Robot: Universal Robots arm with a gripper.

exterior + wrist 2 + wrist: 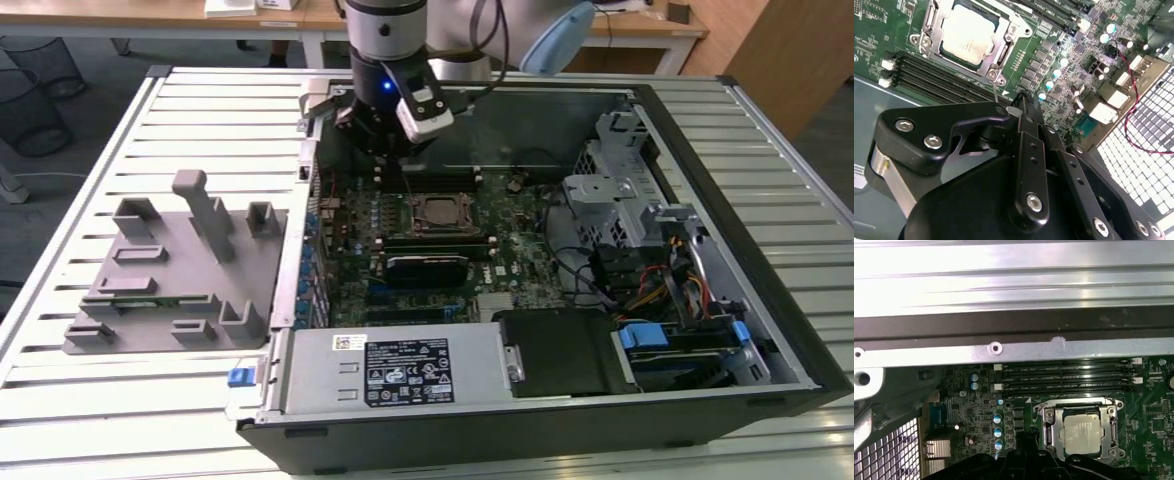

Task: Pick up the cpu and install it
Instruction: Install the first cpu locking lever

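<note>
The cpu (pixel 968 33) lies flat in the socket frame (pixel 1004 37) on the motherboard (pixel 1064 95), its pale metal top facing up and out of the opened computer case (pixel 747 300); it is already seated inside the frame rather than carried. Being square, it has no real long axis: its edges run parallel with the frame's sides and, in the first wrist view, with the black memory slots (pixel 1069 380) lying just beside the frame. The gripper (pixel 1021 100) hangs above the board with nothing between its fingertips, which appear drawn together to a narrow tip in the second wrist view. From that tip the cpu lies a short way off across the board, past the near corner of the frame, so gripper and chip stand near but apart, not touching. In the exterior view the gripper (pixel 387 150) sits over the far end of the motherboard, with the socket frame (pixel 435 215) toward the camera and slightly toward the exterior view's right. A grey parts fixture (pixel 174 270) rests on the slatted table (pixel 120 420), well apart from the case on the exterior view's left.
</note>
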